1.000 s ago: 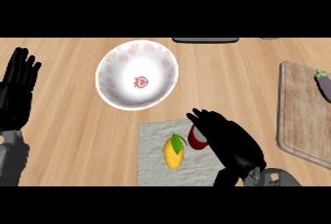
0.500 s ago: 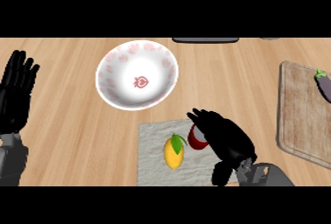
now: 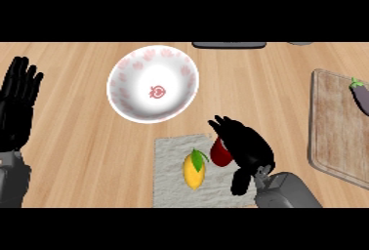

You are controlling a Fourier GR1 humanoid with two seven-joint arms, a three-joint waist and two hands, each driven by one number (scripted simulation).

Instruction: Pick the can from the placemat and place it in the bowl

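Head view. The wood-grain bench (image 3: 86,156) carries a round white bowl (image 3: 153,83), glossy, with pale red blotches round its wall and a small red mark at its centre; it lies at 11 o'clock from the placemat (image 3: 170,152), a grey rectangle of rough, woven-looking cloth whose lower edge is cut off by the frame. On the placemat lies a yellow fruit (image 3: 193,171), oval, with a green leaf at its top. The can (image 3: 220,153) is on the placemat at 2 o'clock from the fruit; only a dark red, rounded sliver of it shows, the rest being hidden beneath the black right hand (image 3: 246,146), which lies over it. Whether that hand grips the can cannot be told. The left hand (image 3: 19,105) rests at the 9 o'clock edge, open, fingers straight and pointing to 12 o'clock. At 3 o'clock lies a wooden cutting board (image 3: 333,132) with rounded corners, partly cut off, bearing a purple aubergine (image 3: 359,93) at its 1 o'clock corner. Dark shapes (image 3: 228,45) at 12 o'clock are too cropped to identify.
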